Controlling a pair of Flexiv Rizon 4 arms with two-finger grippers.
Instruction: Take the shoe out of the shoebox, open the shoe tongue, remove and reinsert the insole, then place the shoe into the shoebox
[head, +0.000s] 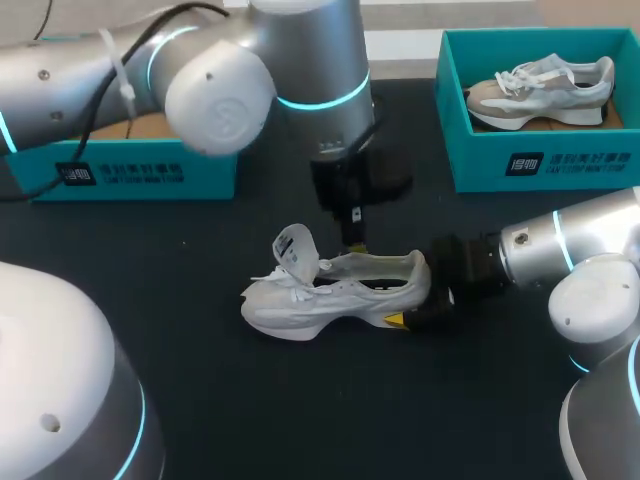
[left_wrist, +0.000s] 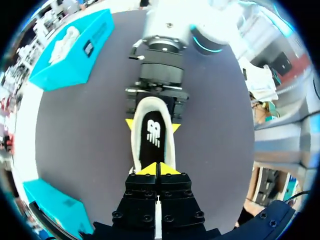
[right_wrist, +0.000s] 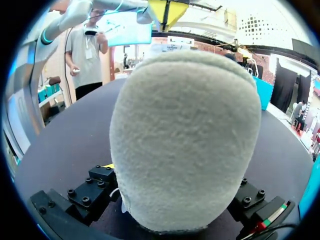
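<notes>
One white shoe (head: 335, 295) stands upright on the dark surface (head: 300, 400), out of its box, with the tongue (head: 295, 248) flipped up so the opening is clear for you. Looking down through the left wrist view, the black insole (left_wrist: 152, 135) lies inside the shoe and looks seated, so you are probably at the reinsert step. Your right tool (head: 425, 308) clamps the heel from both sides, one yellow fingertip (left_wrist: 131, 124) on each flank, most likely to brace the shoe while the other arm works. Your left tool (left_wrist: 159, 170) hangs over the opening with its tips pressed together above the insole, not touching it. Behind the shoe, one teal shoebox (head: 130, 175) sits at the left, and a second box (head: 540, 165) at the right holds another shoe (head: 540, 90).
</notes>
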